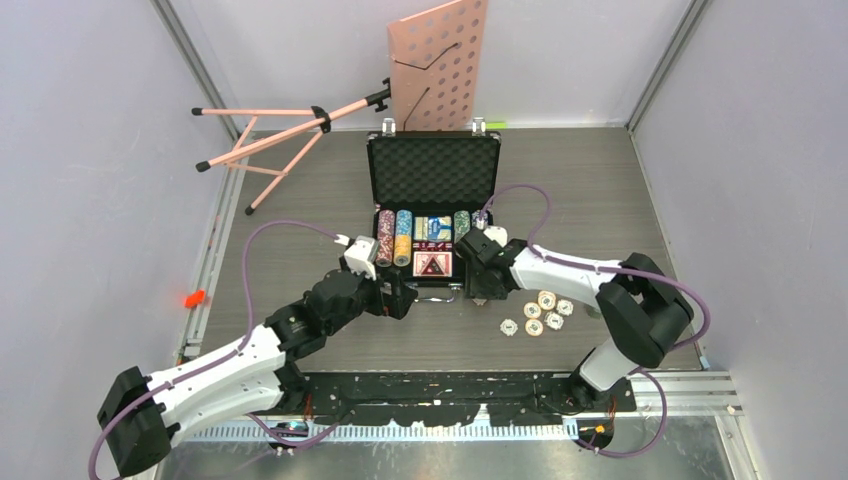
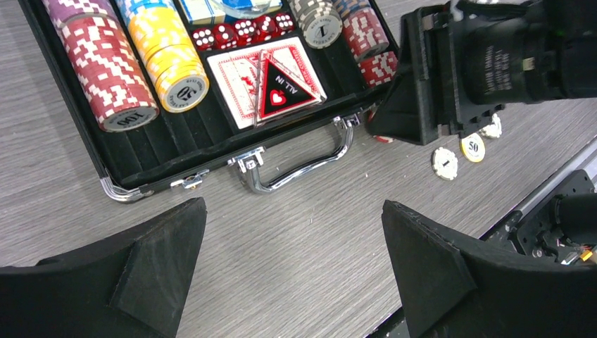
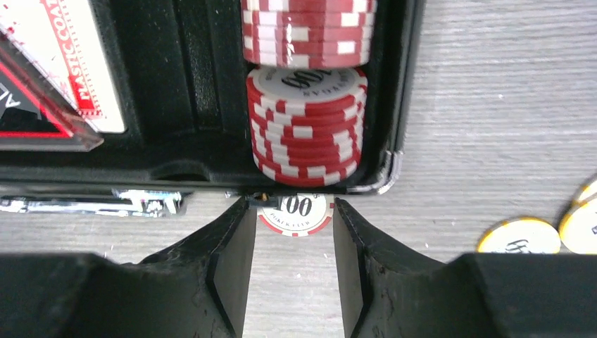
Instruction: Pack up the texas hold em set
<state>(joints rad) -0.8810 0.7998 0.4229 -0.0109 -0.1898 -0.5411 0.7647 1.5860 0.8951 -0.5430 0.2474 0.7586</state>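
Top external view: the black briefcase [image 1: 433, 172] lies open in the middle of the table [image 1: 300, 190], its foam-lined lid raised at the far side; chip rows [image 1: 395, 236] fill the tray, and a pink music stand [image 1: 437, 60] lies tipped beyond it. Both my arms reach to the case's near edge. My left gripper [image 2: 292, 204] hovers over bare tabletop just in front of the silver handle [image 2: 303, 165], jaws spread wide and holding nothing. Its wrist camera looks into the tray at red dice [image 2: 243, 32] and a card deck [image 2: 243, 88] topped by a triangular "All In" marker [image 2: 280, 90]. My right gripper [image 3: 294, 203] points down at the case's right front corner; a red chip [image 3: 296, 213] lies on the table against the case wall, flanked closely by both fingers, though I cannot tell whether they press it. Loose chips [image 1: 540, 312] are scattered on the table to the right of that gripper.
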